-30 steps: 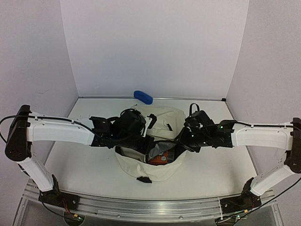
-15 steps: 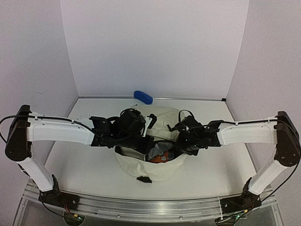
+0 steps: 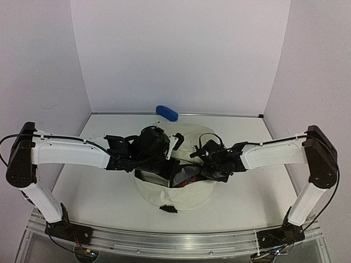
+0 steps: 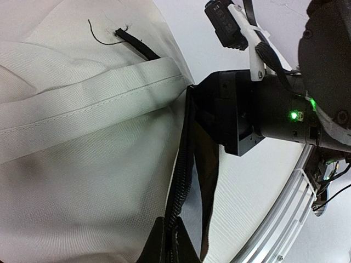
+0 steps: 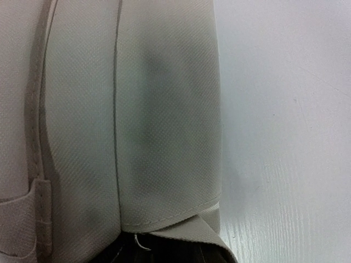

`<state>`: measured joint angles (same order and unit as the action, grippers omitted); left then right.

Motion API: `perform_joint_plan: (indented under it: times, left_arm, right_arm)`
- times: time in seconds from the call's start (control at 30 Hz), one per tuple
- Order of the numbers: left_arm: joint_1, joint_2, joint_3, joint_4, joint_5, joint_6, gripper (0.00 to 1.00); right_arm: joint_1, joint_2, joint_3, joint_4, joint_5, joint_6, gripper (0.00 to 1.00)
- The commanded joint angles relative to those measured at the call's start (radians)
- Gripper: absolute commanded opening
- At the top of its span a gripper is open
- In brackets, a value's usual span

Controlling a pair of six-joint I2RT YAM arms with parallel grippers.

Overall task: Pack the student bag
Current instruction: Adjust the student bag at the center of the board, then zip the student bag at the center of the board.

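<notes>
- The bag sits in the middle of the counter: cream cloth, mouth open onto dark lining.
- The left gripper pinches the black zipper at the mouth edge.
- The right gripper is at the mouth; spread or not, I cannot tell.
</notes>
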<state>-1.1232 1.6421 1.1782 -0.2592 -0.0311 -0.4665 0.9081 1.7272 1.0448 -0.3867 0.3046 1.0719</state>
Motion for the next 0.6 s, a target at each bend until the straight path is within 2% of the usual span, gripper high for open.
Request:
perform_joint_plan:
  times: [0.0, 0.07, 0.17, 0.4, 0.57]
  left_arm:
    - [0.007, -0.006, 0.051, 0.034, 0.02, 0.027, 0.0]
    - [0.008, 0.002, 0.059, 0.027, 0.02, 0.026, 0.0]
    - [0.009, 0.015, 0.07, 0.023, 0.021, 0.02, 0.02]
    - [0.058, 0.016, 0.099, 0.056, 0.127, 0.015, 0.37]
    - [0.096, 0.056, 0.172, 0.059, 0.169, 0.099, 0.56]
  right_arm:
    - [-0.008, 0.026, 0.038, -0.013, 0.112, 0.001, 0.13]
    - [-0.006, 0.015, 0.036, -0.012, 0.111, -0.001, 0.04]
    - [-0.004, -0.035, 0.016, -0.012, 0.098, -0.011, 0.0]
    - [-0.002, -0.203, -0.072, -0.008, -0.019, -0.07, 0.0]
    - [-0.002, -0.268, -0.111, -0.007, -0.104, -0.099, 0.0]
